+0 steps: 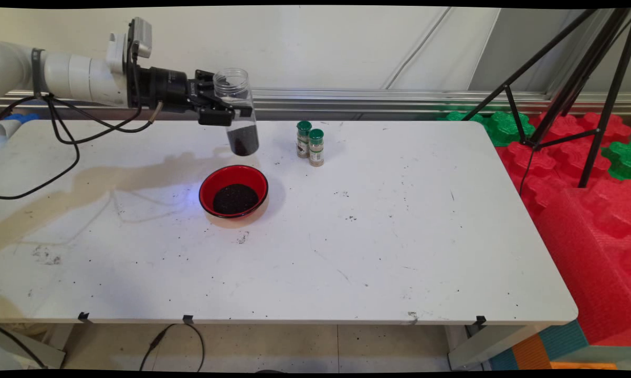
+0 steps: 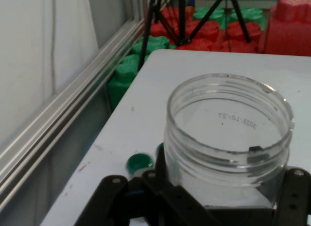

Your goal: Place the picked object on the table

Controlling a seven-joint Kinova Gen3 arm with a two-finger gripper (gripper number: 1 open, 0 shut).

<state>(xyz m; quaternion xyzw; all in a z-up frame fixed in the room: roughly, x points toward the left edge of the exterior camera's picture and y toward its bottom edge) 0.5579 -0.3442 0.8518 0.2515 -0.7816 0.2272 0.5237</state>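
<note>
White desk [image 1: 399,252]. Red bowl [image 1: 233,191] of dark grains, left of centre. Claw [image 1: 226,107] grips a clear open jar [image 1: 238,113] in the air near the far edge, dark grains at its bottom in the main view only. Two green-capped spice bottles [image 1: 310,143] beside it.

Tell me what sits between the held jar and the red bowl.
Nothing visible does. The hand holds the clear jar upright above the table, just behind the red bowl. The two green-capped spice bottles stand off to the right.
</note>
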